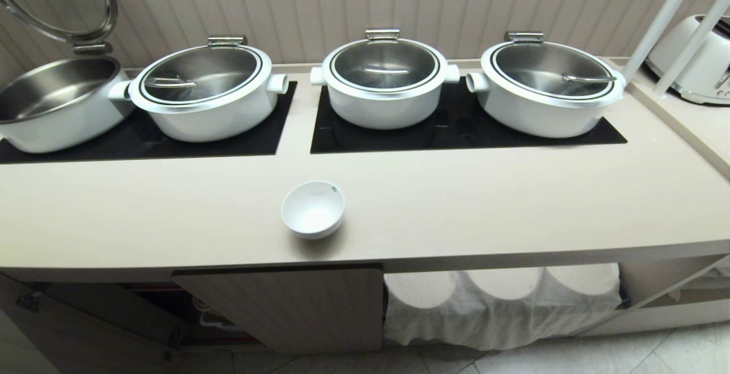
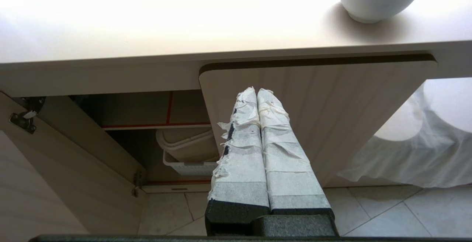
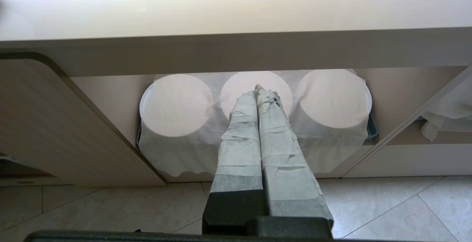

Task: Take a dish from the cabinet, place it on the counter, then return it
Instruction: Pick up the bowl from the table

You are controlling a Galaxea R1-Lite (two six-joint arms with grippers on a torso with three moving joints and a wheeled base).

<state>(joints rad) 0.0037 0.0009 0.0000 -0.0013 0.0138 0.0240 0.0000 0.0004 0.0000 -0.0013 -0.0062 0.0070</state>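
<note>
Bowl (image 1: pixel 312 209): small, round, plain white, deep body; small greenish mark inside near rim, not readable. Stands upright on counter (image 1: pixel 513 203) near front edge, above cabinet (image 1: pixel 296 305). Cabinet: left door (image 2: pixel 73 168) swung open, white basket (image 2: pixel 188 162) on inner shelf. Four white pots behind; leftmost (image 1: pixel 51 103) lid raised, empty. My left end effector (image 2: pixel 257 91) clenched, empty, below counter. My right end effector (image 3: pixel 258 89) clenched, empty, facing cloth-covered niche (image 3: pixel 258 124).

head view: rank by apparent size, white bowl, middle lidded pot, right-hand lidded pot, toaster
1. right-hand lidded pot
2. middle lidded pot, somewhat smaller
3. white bowl, though nearest the camera

toaster: cut off by the frame edge and behind white poles, so not ranked.
</note>
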